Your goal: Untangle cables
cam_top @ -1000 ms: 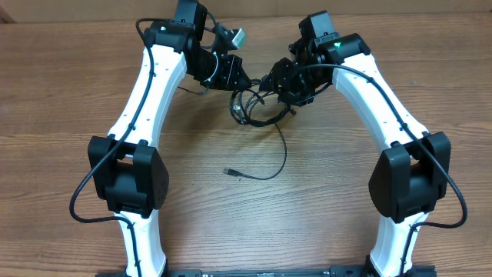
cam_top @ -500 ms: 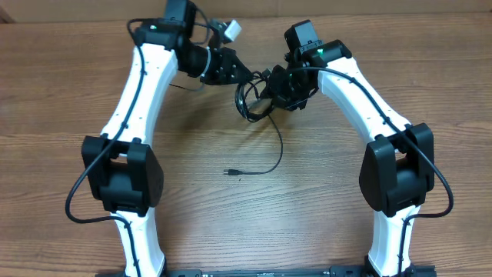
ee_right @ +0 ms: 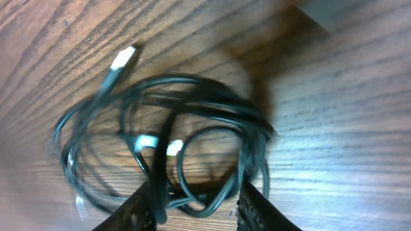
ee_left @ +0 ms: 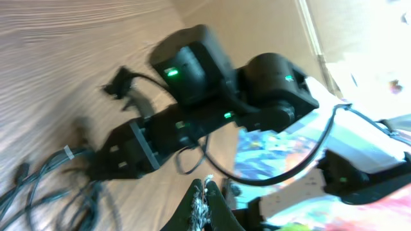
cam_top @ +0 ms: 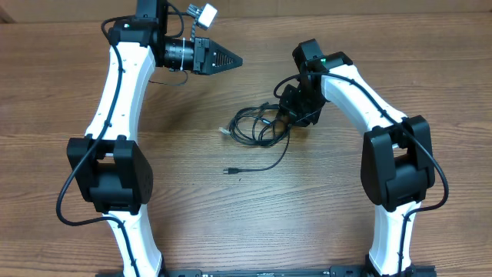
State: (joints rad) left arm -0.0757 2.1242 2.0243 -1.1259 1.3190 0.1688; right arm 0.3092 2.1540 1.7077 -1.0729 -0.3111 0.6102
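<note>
Cables lie in tangled coil mid-table; loose plug end trails toward robot; right gripper at coil's right edge, jaws partly open, strands between, unclamped; left gripper well apart, far-left of coil, jaws closed, seemingly empty; right arm nearer.

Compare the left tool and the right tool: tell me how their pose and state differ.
The left tool is shut to a point, empty; the right tool is open, fingers straddling the cables. The left tool points sideways, well clear of the cables; the right tool sits at the bundle's right edge. Both are black two-finger tools.
</note>
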